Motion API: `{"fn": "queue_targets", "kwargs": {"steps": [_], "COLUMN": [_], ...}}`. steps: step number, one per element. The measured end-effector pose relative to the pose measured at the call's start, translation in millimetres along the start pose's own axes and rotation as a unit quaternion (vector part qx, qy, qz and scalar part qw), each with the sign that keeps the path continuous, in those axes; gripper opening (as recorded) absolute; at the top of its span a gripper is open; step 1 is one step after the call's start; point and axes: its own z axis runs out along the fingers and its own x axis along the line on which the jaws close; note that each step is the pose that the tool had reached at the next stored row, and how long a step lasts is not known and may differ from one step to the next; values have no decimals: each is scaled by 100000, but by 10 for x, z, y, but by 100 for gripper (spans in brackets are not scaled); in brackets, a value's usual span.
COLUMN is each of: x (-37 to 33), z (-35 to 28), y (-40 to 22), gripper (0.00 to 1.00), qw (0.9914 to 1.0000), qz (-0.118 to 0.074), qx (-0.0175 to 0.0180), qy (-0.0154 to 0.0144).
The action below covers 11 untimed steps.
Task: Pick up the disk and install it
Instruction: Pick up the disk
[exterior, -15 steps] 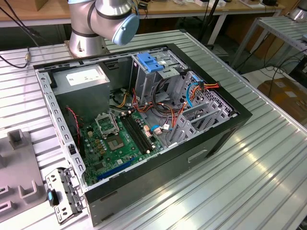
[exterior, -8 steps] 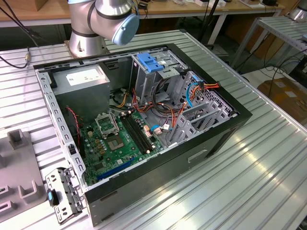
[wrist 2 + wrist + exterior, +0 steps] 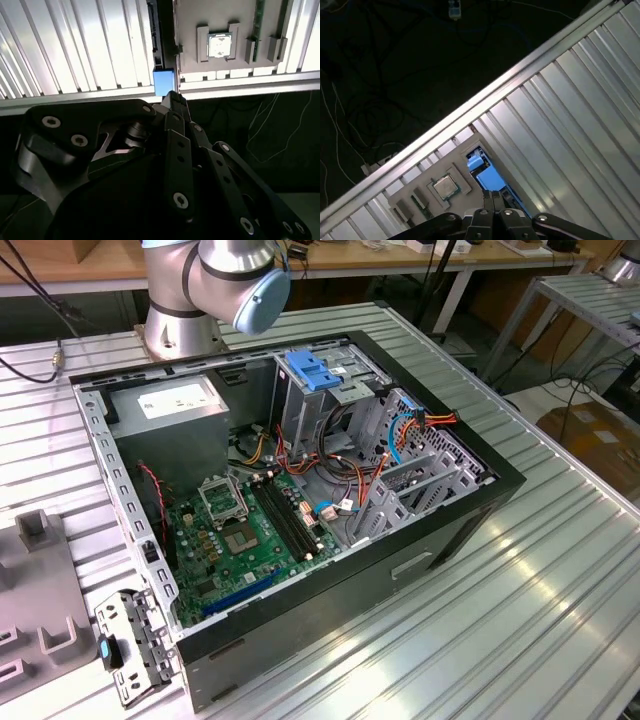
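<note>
Ribbed silver aluminium counter (image 3: 75,45) carries the disk (image 3: 162,82), a flat grey metal slab with blue plastic side rails. In the second wrist view it is seen edge-on, just beside a flat grey fixture plate (image 3: 210,15). Right over its blue end hovers the black pincer (image 3: 173,96), pressed together and pinching nothing I can make out. Lowered that way, it would likely strike the rail and tip the disk instead of straddling it. Counted: one disk, one pincer, one fixture plate, one square silver processor chip (image 3: 220,45), one open black computer case (image 3: 400,570).
</note>
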Motion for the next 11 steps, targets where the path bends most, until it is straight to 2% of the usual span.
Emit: {"fn": "queue_targets", "kwargs": {"steps": [2, 3, 5, 7, 9, 10, 11], "x": [0, 0, -2, -9, -13, -15, -16], "z": [1, 2, 6, 21, 30, 41, 48], "y": [0, 0, 1, 5, 7, 9, 9], "gripper": [11, 11, 11, 11, 11, 11, 11], "qw": [99980, 99938, 99869, 99734, 99632, 99513, 99430], "qz": [-2007, -3513, -5107, -7285, -8565, -9849, -10652], "qx": [-21, -30, 0, 24, 25, 55, 78], "qy": [69, 111, 164, 282, 361, 424, 459]}}
